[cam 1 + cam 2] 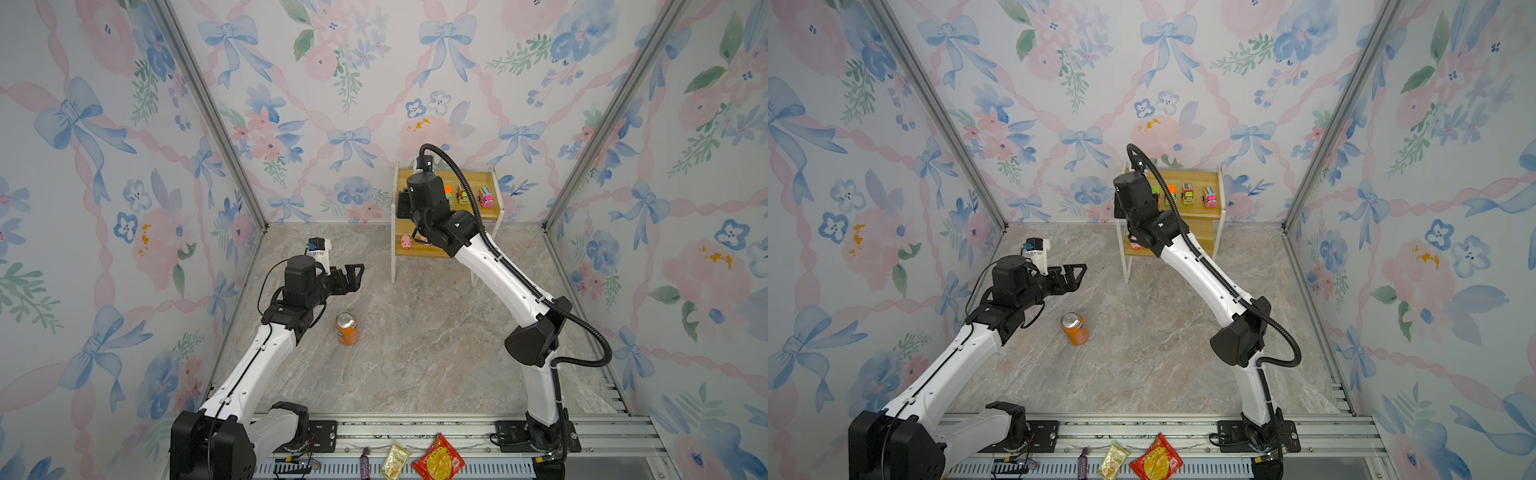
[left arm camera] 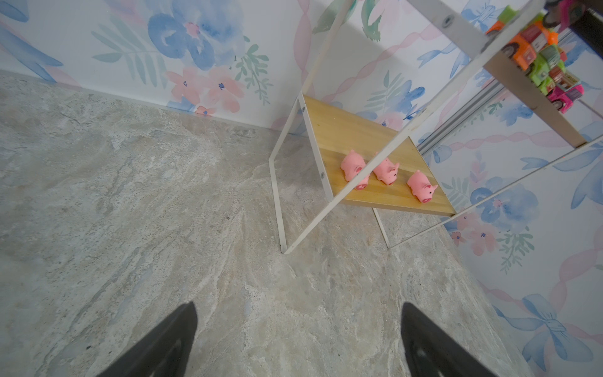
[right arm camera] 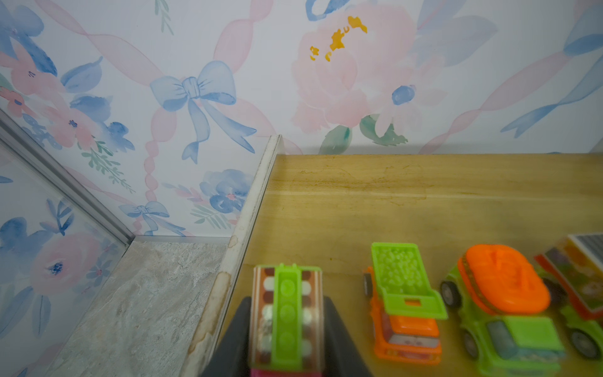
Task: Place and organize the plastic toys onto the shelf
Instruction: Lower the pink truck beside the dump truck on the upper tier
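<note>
Snack packets (image 1: 438, 460) lay along the front rail. Beyond them an orange soda can (image 1: 346, 328) stood upright just beside the left arm, whose left gripper (image 1: 355, 276) hovered empty over the marbled tabletop (image 1: 415, 353), jaws spread wide. Against the back wall stood the shelf (image 2: 342, 130): three pink pigs (image 2: 386, 169) in a row on its lower board, four toy trucks (image 3: 404, 310) lined up on the upper. The right gripper (image 3: 287, 298) clenched a fifth, green-topped truck (image 3: 287, 284) at that row's left end, its wrist hiding this corner in both top views
</note>
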